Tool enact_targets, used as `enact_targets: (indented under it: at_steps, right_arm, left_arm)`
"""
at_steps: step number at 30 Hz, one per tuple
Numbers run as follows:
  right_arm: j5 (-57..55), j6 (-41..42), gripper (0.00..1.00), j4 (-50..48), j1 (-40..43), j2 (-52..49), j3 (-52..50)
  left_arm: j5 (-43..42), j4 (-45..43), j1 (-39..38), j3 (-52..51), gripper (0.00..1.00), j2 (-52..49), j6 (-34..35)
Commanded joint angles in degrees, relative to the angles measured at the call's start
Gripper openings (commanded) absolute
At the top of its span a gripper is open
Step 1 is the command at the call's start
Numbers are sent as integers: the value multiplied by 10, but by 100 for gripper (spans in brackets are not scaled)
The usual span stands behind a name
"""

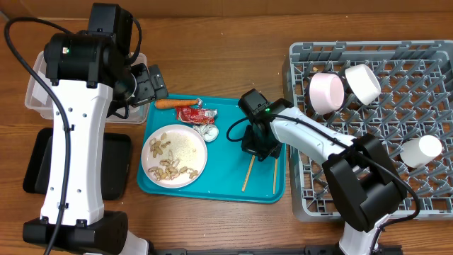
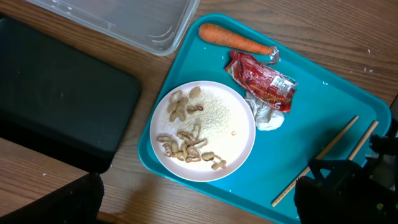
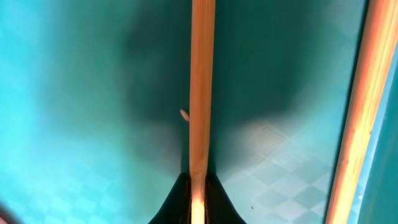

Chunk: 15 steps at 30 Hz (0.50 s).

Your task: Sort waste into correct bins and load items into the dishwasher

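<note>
**Right end effector (image 3: 199, 198) clamps chopstick (image 3: 202, 93) on teal tray (image 1: 226, 173)**

Fingers clenched on the chopstick, low over the teal tray's right side, and the second chopstick (image 3: 354, 124) lies just beside it. Left end effector (image 1: 150, 83) is released, spread wide, by the tray's far-left corner. The plate (image 1: 204, 145) of peanut scraps (image 1: 170, 168) sits on the tray's left half.

You had a rectangular teal tray (image 1: 226, 173), with raised rim and rounded corners, lying flat on the brown wood-grain desk (image 1: 226, 42).
</note>
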<state>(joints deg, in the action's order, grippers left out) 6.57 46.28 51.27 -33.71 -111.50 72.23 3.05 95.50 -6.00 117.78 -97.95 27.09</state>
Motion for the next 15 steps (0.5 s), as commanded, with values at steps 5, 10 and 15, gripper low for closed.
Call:
enact_targets:
  at_steps: [5,10,15]
  right_arm:
    - [38,-11,4,-3,-1,39,6]
    - [41,-20,4,0,-1,51,6]
    - [41,-31,4,0,-2,64,6]
  left_arm:
    - [1,-2,0,5,100,-2,8]
    - [1,-2,0,5,100,-2,8]
    - [1,-2,0,5,100,-2,8]
